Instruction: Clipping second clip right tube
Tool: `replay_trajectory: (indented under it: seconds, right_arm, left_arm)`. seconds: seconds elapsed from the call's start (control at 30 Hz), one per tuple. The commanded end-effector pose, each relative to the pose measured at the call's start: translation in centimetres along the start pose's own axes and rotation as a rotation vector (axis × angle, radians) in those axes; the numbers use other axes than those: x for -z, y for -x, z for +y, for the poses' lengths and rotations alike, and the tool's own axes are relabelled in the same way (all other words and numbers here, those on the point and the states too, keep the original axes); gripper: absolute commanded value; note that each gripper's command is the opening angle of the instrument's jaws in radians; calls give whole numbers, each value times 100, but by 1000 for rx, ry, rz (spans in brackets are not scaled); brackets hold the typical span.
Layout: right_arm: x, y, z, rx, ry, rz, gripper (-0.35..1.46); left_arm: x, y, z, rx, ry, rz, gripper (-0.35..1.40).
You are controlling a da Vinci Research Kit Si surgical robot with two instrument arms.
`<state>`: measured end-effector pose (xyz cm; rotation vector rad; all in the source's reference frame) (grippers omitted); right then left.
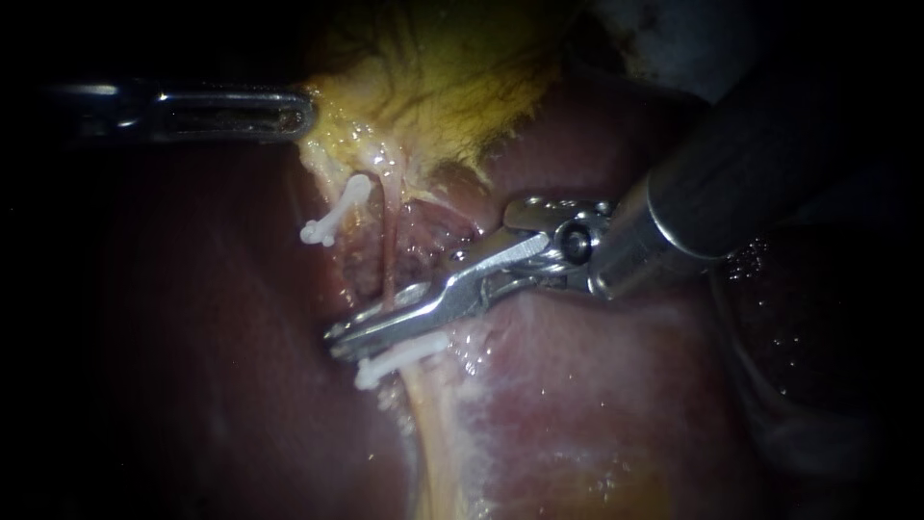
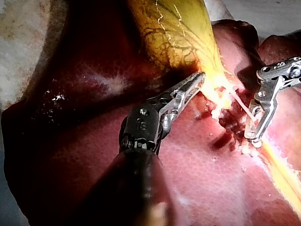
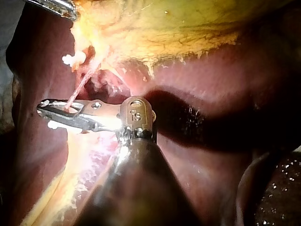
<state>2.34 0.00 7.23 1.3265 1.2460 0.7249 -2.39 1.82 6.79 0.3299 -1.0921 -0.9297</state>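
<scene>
1. Endoscope view.
   - Your left instrument comes in from the left. Its jaws are closed, with the tips pressed into the yellow edge of the gallbladder.
   - Your right instrument comes in from the upper right and reaches down across the liver.
   - Its jaws stand slightly apart, with a narrow gap between them. The right tube, a thin pink strand, runs down from the gallbladder into that gap.
   - The lower clip lies crosswise just below these jaws.
   - The upper clip sits on a pale strand to the left of the right tube, near the gallbladder.

2. Left wrist view.
   - Your left instrument has its jaws pressed together, with the tips buried in the bright yellow tissue at the narrow end of the gallbladder.
   - Beyond it, your right instrument straddles the right tube with parted jaws.
   - The liver lies under both instruments.

3. Right wrist view.
   - Your right instrument holds its jaws apart, and a gap shows along their length.
   - The right tube descends from the gallbladder and passes between the jaws near their tips.
   - The lower clip shows just under the nearer jaw.
   - The upper clip lies ahead, close to the tip of your left instrument.
   - The liver lies beside the shaft.
</scene>
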Motion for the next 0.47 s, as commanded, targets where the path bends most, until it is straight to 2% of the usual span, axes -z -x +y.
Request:
replay_trajectory:
  seconds: [0.03, 0.47]
  right_arm:
    - [0, 0, 1, 1, 0, 0, -35]
    - [-1, 3, 2, 2, -1, 0, -35]
  left_arm:
    - [0, 0, 0, 0, 0, 0, -35]
    - [0, 0, 0, 0, 0, 0, -35]
